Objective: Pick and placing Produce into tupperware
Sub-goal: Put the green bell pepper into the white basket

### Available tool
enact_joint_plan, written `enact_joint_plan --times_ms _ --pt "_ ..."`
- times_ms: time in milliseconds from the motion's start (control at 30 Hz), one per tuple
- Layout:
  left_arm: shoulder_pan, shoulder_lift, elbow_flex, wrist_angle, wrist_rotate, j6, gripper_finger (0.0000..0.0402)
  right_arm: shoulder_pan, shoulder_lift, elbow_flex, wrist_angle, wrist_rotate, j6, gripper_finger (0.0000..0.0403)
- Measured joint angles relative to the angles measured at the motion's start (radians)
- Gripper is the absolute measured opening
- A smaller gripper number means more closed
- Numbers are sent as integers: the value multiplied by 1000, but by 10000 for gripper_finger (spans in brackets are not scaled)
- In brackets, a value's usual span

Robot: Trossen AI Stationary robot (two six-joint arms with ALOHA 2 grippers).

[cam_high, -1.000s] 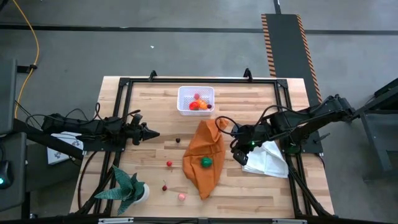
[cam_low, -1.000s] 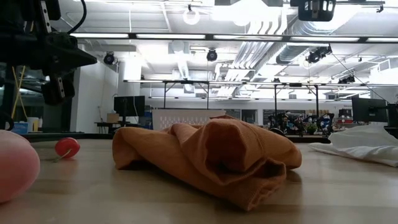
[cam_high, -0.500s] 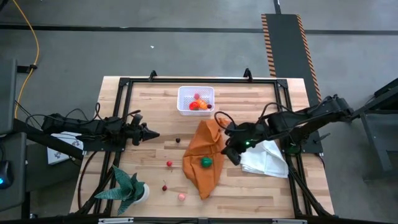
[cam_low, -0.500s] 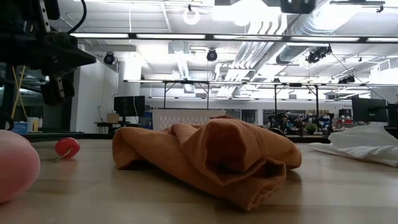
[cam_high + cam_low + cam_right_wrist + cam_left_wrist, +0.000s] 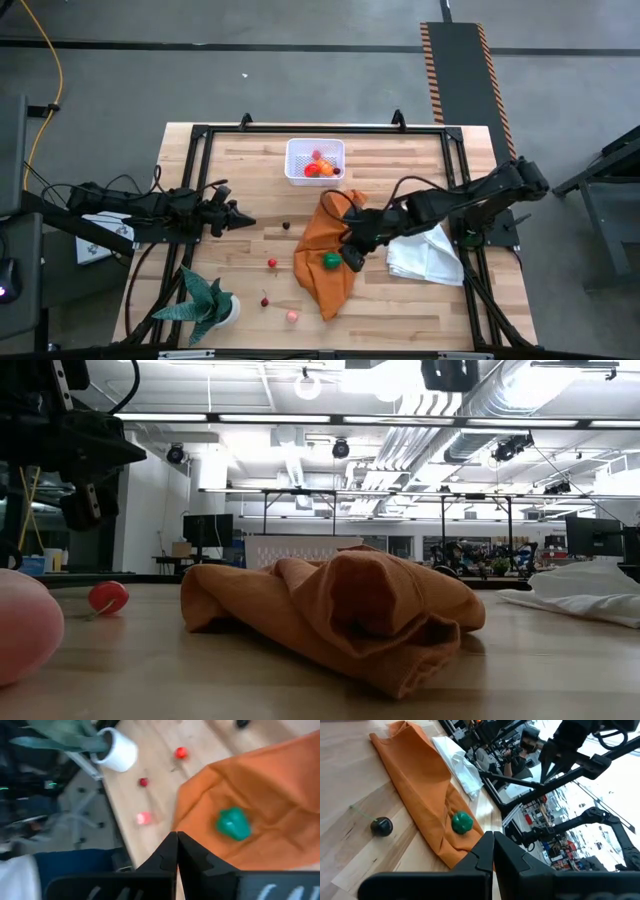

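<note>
Hovering over counter (image 5: 250, 160) at left side: left hand (image 5: 246, 218), fingers pressed together, holding nothing, tip aimed toward dark cherry (image 5: 286, 225) just beyond it. Near front-left corner: green spiky plant in white pot (image 5: 208, 305).
Loose on bare wood, left of orange cloth (image 5: 325, 262): four small pieces — dark cherry, red piece (image 5: 272, 263), second cherry (image 5: 264, 301), pink piece (image 5: 292, 316).
Toward far edge, centre: tupperware (image 5: 315, 160), holding a few red and orange pieces; exact number not readable.
On orange cloth: one green piece (image 5: 330, 261).
Just right of green piece, over cloth: right hand (image 5: 350, 258), fingers closed flat together, empty, not seen touching.
Right of that, under right arm: crumpled white cloth (image 5: 430, 255).
From low camera, bunched orange cloth blocks centre of counter.
</note>
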Motion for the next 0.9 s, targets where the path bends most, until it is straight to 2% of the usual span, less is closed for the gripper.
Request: enact_joint_plan --times_ms 133,267,567,700,900 --pt "0 0 0 0 1 3 1 15 94 169 -194 79 -60 0" --pt "0 0 0 0 1 22 1 30 208 312 -356 82 -105 0" --pt "0 0 0 1 1 26 1 31 388 579 -511 67 -111 22" --pt "0 0 0 1 4 33 1 24 434 639 -561 66 -103 46" --pt "0 0 0 4 16 56 1 24 461 654 -553 61 -44 84"
